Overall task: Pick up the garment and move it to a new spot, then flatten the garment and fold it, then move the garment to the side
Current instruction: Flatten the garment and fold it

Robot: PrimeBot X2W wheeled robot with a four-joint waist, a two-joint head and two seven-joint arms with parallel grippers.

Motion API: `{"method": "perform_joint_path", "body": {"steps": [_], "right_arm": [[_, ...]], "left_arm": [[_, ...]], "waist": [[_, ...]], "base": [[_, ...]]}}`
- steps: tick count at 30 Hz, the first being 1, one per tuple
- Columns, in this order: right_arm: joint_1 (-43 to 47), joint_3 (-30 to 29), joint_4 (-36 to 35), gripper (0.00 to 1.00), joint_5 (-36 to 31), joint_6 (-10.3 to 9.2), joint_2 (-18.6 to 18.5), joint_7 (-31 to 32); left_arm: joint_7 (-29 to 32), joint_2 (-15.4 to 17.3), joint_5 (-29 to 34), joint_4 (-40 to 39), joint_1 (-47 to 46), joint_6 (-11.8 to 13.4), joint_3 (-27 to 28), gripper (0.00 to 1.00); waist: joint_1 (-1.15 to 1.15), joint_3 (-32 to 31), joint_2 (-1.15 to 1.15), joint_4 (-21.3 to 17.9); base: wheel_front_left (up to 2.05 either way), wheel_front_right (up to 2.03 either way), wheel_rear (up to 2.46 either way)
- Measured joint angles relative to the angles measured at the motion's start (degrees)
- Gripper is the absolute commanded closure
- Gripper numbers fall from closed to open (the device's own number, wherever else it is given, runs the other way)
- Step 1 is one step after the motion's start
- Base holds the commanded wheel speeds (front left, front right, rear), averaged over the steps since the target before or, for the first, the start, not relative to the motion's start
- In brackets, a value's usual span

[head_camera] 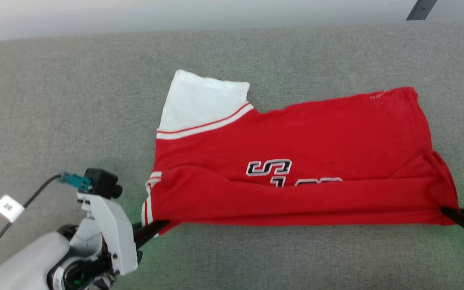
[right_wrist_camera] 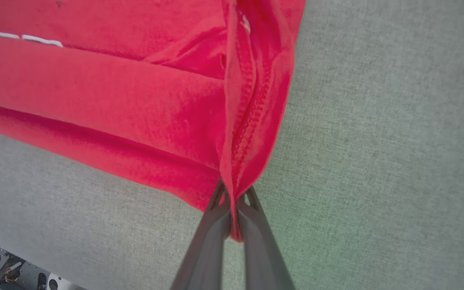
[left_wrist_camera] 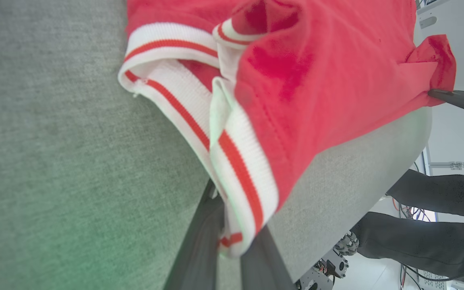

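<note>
while grippers (head_camera: 162,223) (head_camera: 446,210) pinch it, garment (head_camera: 296,149) drapes.

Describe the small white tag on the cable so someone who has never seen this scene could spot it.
On the grey fabric surface, find the red jersey, then the left end effector pinching its near left corner. Left of it a black cable crosses the fabric; the tag wraps it, a small white square with dark print, unlike the teal plug at the cable's end.
</note>
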Motion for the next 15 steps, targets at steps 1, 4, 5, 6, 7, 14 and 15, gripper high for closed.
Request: {"method": "perform_joint_path", "body": {"steps": [1, 4, 5, 6, 7, 14, 15], "right_arm": [[0.9, -0.4, -0.55, 1.0, 0.03, 0.0, -0.31, 0.01], [2.41, -2.24, -1.9, 0.89, -0.18, 0.0, -0.46, -1.37], [2.72, -3.35, -2.07, 0.07, -0.82, 0.01, -0.2, -2.6], [3.11, -4.7, -1.96, 0.0, -1.3, 0.0, 0.23, -3.57], [3.46, -5.82, -1.92, 0.0, -1.87, -0.01, 0.6, -4.45], [6.21, -16.38, -5.37, 0.0, -7.97, -0.01, 4.41, -14.52], [6.28, -17.82, -6.08, 0.0, -9.02, -0.02, 5.54, -16.49]], "left_arm": [[-0.22, 0.43, 0.0, -0.86, 0.52, 0.4, -0.01, 1.0], [-0.81, 1.07, -0.02, -2.69, 1.59, 1.41, 0.07, 0.7], [-1.36, 1.3, 0.15, -3.09, 1.77, 1.85, 0.13, 0.2], [-1.77, 1.49, 0.18, -3.37, 1.91, 2.31, 0.27, 0.0], [-2.0, 1.96, 0.25, -3.76, 2.18, 2.66, 0.49, 0.0], [-6.7, 7.27, 2.07, -7.59, 2.84, 5.77, 4.15, 0.0], [-7.69, 7.62, 2.46, -7.82, 2.49, 6.21, 4.89, 0.0]], "waist": [[0.0, -0.05, 0.0, 0.05], [0.0, -0.15, 0.0, 0.02], [0.0, -0.2, 0.0, -0.03], [0.0, -0.25, 0.0, -0.05], [0.0, -0.3, 0.0, -0.06], [0.0, -0.09, 0.0, -0.46], [0.0, -0.01, 0.0, -0.6]], "base": [[0.0, 0.0, 0.0], [0.0, 0.0, 0.0], [0.0, 0.0, 0.0], [0.0, 0.0, 0.0], [0.0, 0.0, 0.0], [0.0, 0.0, 0.0], [0.0, 0.0, 0.0]]}}
